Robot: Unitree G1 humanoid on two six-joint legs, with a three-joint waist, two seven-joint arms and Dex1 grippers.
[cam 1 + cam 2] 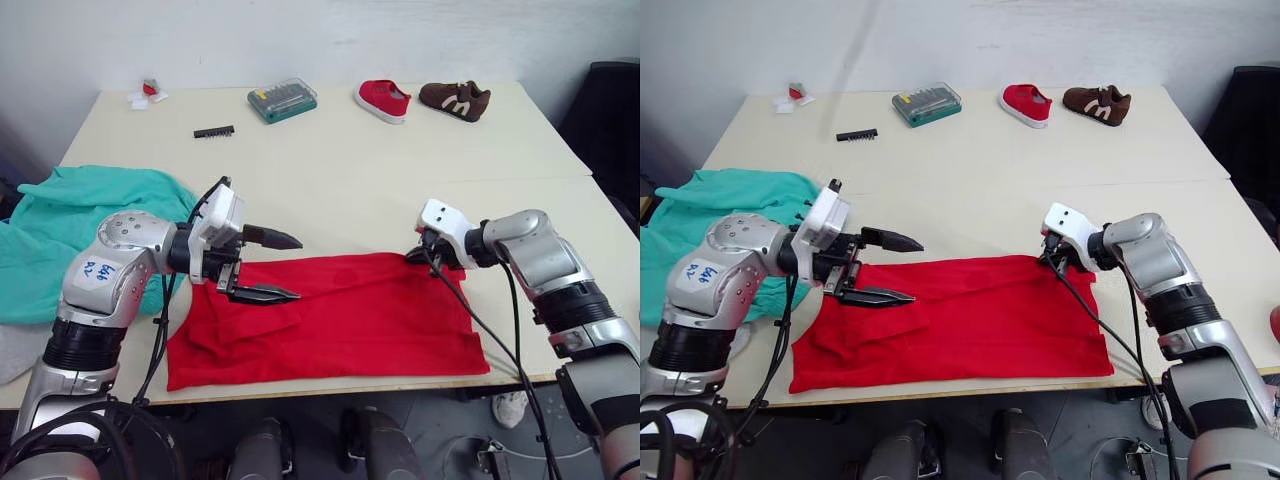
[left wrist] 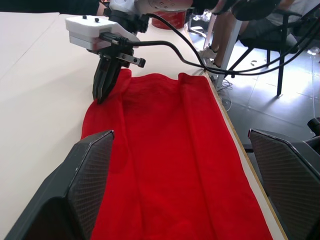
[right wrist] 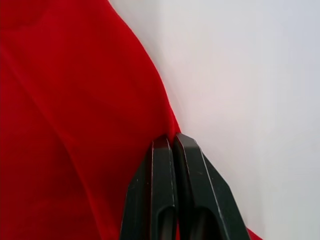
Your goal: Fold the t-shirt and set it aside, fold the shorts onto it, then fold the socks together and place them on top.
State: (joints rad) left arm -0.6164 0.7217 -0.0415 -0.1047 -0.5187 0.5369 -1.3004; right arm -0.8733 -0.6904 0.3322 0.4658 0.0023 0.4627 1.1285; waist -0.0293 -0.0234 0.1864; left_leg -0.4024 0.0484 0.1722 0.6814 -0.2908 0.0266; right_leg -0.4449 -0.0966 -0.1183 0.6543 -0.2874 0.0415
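Right claw (image 1: 418, 256) is pinched tight on the far corner of the t-shirt (image 1: 340, 320), left claw (image 1: 283, 266) hangs wide open over its other end. Shirt's lying flat along the surface's (image 1: 400, 170) near edge. That grip looks thin, so a quick pull could slip the fabric loose.

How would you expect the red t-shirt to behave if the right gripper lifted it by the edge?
The t-shirt lies flat with soft creases, so it would probably drape limply. The right gripper pinches just one edge, so the rest would likely drag along the table.
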